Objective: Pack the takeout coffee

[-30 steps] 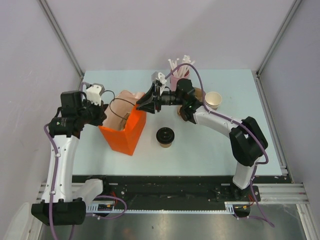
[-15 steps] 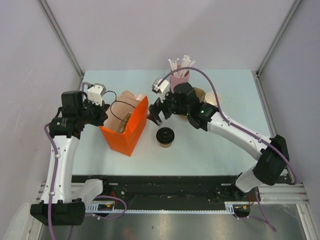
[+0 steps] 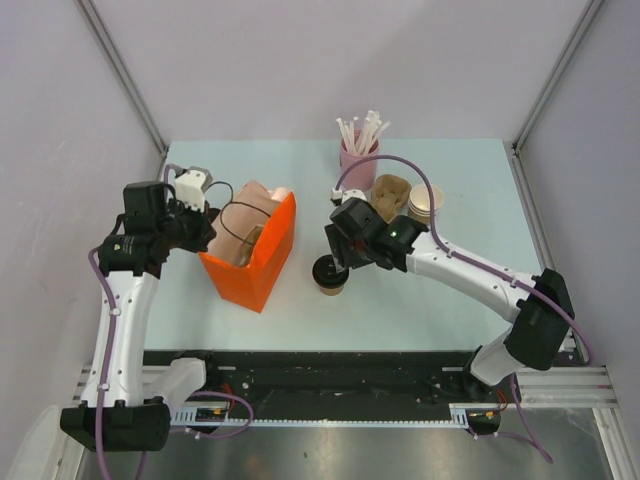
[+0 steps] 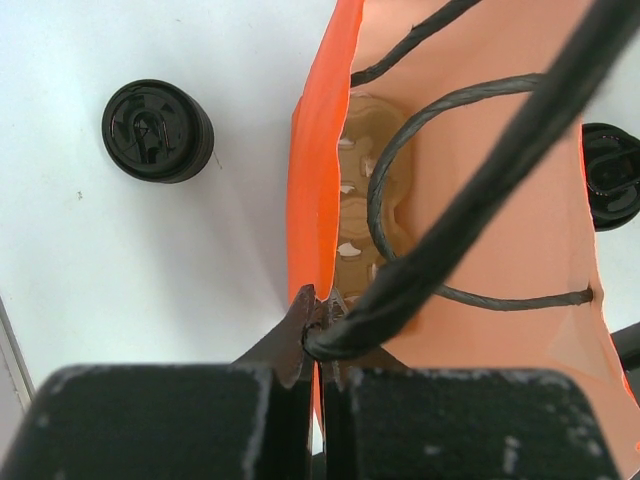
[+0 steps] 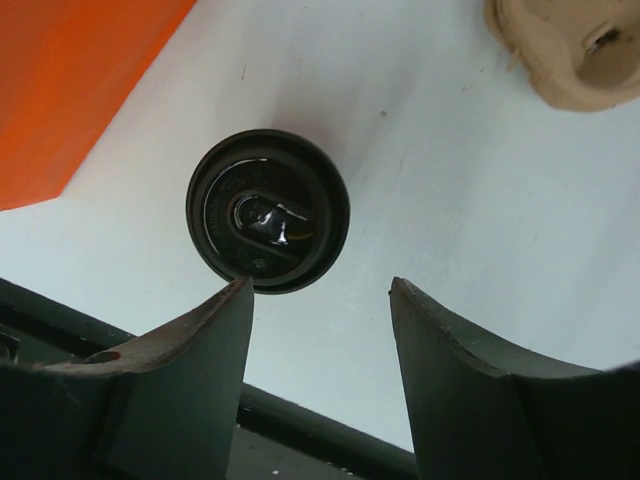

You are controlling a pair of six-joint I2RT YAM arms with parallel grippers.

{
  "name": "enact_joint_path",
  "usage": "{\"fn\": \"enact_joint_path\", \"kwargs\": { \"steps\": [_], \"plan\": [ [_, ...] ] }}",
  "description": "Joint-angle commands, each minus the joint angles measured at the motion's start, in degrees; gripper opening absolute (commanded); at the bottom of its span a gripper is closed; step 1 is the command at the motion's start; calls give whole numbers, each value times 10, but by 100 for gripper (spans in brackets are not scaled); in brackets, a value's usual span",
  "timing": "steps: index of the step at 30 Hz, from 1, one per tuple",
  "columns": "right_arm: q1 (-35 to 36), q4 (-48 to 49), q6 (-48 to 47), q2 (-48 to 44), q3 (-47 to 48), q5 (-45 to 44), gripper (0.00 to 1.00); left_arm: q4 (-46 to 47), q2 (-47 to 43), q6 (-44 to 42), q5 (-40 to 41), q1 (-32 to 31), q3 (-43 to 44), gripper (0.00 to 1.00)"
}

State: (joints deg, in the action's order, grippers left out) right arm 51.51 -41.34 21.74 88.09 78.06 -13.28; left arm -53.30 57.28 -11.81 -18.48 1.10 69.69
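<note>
While the takeout coffee (image 3: 330, 272) stands upright on the table (image 3: 450, 310) just beside the orange bag (image 3: 248, 275), my right claw (image 5: 320, 290) hovers over it, spread.
In the wrist view the black lid sits just past the fingertips, nearer one finger than the other and touching neither. My left claw (image 4: 318, 312) is pinched on the bag's rim beside the black cord handle (image 4: 470, 190), I'd judge to hold the mouth open for the cup.

Bright even light, soft shadows, glint on takeout coffee (image 5: 267, 211) lid, near fingers (image 5: 175, 380) blurred
</note>
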Motion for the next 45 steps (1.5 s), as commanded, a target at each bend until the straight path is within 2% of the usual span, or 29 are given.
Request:
{"fn": "enact_joint_path", "kwargs": {
  "steps": [1, 12, 24, 30, 34, 38, 45],
  "plan": [
    [19, -21, 110, 21, -3, -40, 59, 7, -15, 15, 3, -6, 7, 0],
    [-1, 12, 97, 55, -5, -16, 38, 7, -21, 12, -1, -23, 4, 0],
    [-3, 30, 80, 91, -5, 22, 31, 7, -17, 13, 3, -23, -1, 0],
    [-7, 25, 64, 91, -5, 19, 13, 8, -21, 45, 0, -22, -17, 0],
    [-10, 11, 45, 74, -5, 13, 0, 10, -24, 99, -19, -13, -24, 0],
    [-18, 7, 0, 60, -5, 26, 0, 9, -27, 145, -49, -13, -26, 0],
    [-34, 0, -38, 43, -5, 47, 0, 10, -29, 192, -55, -13, -30, 0]
  ]
}}
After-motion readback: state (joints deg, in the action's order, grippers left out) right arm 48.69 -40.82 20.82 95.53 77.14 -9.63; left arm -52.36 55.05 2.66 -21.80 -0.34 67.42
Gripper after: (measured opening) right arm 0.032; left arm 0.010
